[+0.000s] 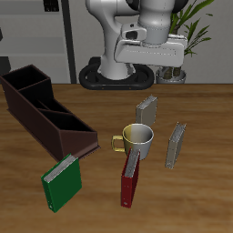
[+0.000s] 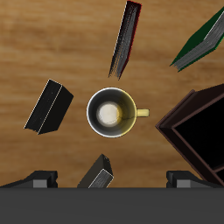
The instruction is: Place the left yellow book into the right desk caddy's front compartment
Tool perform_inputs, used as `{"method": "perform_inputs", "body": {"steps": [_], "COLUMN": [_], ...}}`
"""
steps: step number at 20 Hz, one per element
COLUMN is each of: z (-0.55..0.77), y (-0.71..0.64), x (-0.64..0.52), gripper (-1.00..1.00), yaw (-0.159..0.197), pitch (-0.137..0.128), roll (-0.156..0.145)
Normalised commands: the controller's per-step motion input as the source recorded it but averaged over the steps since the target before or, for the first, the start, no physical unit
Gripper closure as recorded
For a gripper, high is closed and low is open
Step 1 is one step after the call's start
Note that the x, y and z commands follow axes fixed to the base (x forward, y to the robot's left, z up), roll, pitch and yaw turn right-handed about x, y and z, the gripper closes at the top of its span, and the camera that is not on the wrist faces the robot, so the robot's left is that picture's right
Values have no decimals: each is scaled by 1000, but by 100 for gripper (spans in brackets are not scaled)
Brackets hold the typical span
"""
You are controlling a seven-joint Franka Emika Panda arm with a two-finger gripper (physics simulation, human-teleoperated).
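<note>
The left yellow book (image 1: 175, 146) (image 2: 48, 107) is a slim grey-tan hardback that stands upright beside the mug. A near-identical grey book (image 1: 147, 111) (image 2: 96, 172) stands farther back, behind the mug. The right desk caddy (image 1: 45, 114) (image 2: 197, 131) is a long dark maroon box split by partitions; it lies at an angle on the far side of the mug from the left yellow book. My gripper (image 1: 153, 62) (image 2: 112, 182) hangs high above the books, near the back grey book. It is open, its fingers are wide apart and it holds nothing.
A white mug (image 1: 136, 138) (image 2: 112, 112) with a yellow handle stands between the books. A red book (image 1: 130, 177) (image 2: 127, 39) stands just in front of it. A green book (image 1: 62, 182) (image 2: 201, 44) stands near the table's front edge. A potted plant (image 1: 187, 36) is at the back.
</note>
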Motion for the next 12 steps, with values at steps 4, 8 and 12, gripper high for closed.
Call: {"method": "perform_inputs", "body": {"steps": [4, 8, 12], "z": [-9, -74, -60], "y": [472, 363, 248], "x": [88, 131, 128], "gripper": [-100, -100, -100], "yaw": [-55, -28, -12], "pitch": [-43, -20, -29], "roll": [13, 22, 8]}}
